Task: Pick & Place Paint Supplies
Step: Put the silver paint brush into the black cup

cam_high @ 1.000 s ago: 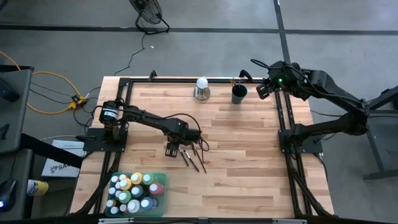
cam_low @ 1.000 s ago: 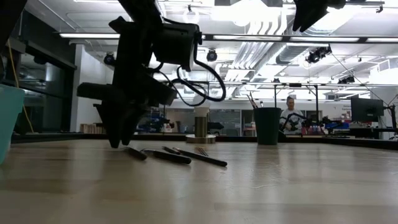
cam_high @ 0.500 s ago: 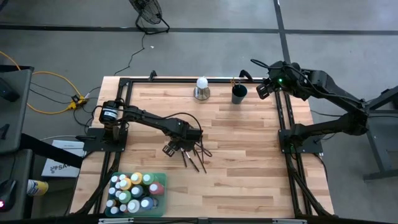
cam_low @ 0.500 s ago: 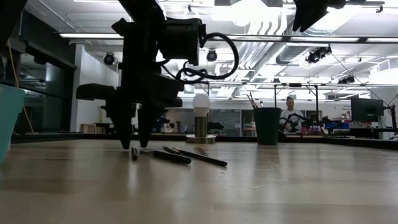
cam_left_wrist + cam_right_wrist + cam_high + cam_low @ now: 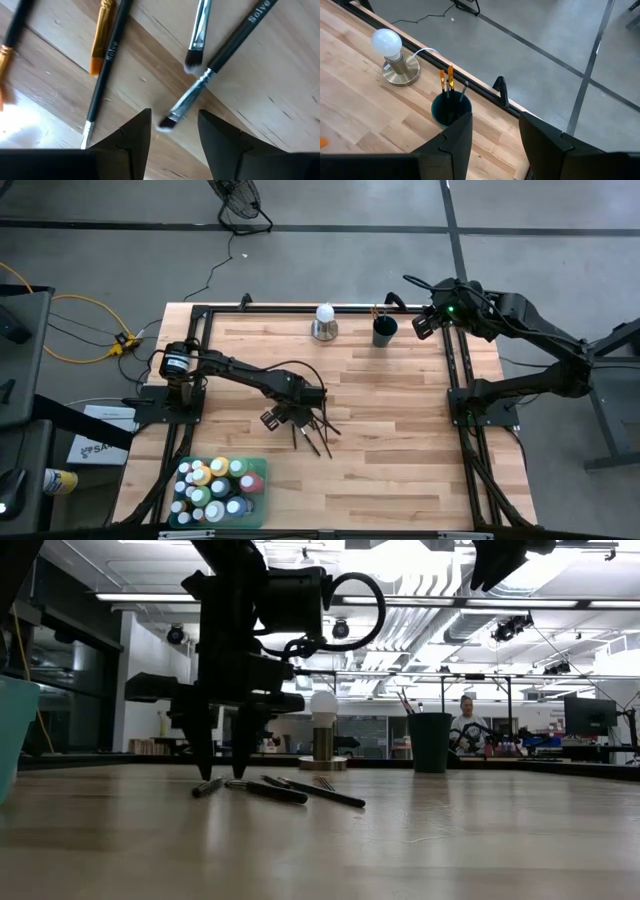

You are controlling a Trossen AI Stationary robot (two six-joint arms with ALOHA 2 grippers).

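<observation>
The left hand [image 5: 224, 745] hung over loose paintbrushes [image 5: 312, 433] mid-bench [image 5: 400, 430], fingers [image 5: 132, 137] apart, gripping nothing. The right hand [image 5: 422, 326], fingers apart, hovered beside the dark cup [image 5: 384, 331].

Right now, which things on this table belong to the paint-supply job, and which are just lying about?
Job:
- loose brushes on the wood, under the open left gripper
- paint bottles in the teal bin
- brushes standing in the dark cup

Just there:
- white bulb lamp
- right gripper, open, waiting by the cup
</observation>
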